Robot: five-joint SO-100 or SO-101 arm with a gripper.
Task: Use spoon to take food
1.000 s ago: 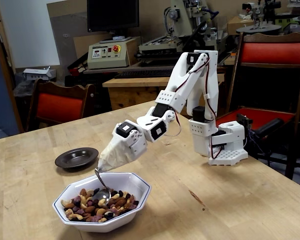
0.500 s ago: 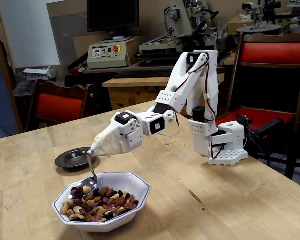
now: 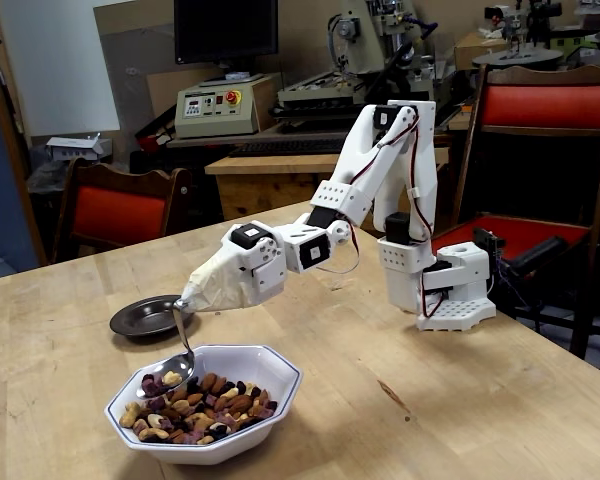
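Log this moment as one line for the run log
gripper: taped around spoon handle, jaws hidden | spoon: loaded with nuts, just above food in white bowl | dark dish: empty, behind bowl

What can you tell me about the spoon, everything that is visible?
The spoon is small, shiny silver metal. Its thin handle rises nearly upright into the beige-wrapped gripper. Its oval bowl carries a few pieces of the food, nuts and dark bits, and hangs over the left part of the white bowl.

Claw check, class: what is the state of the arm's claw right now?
Claw: wrapped in tape, fingers hidden; it carries the spoon, which holds some nuts.
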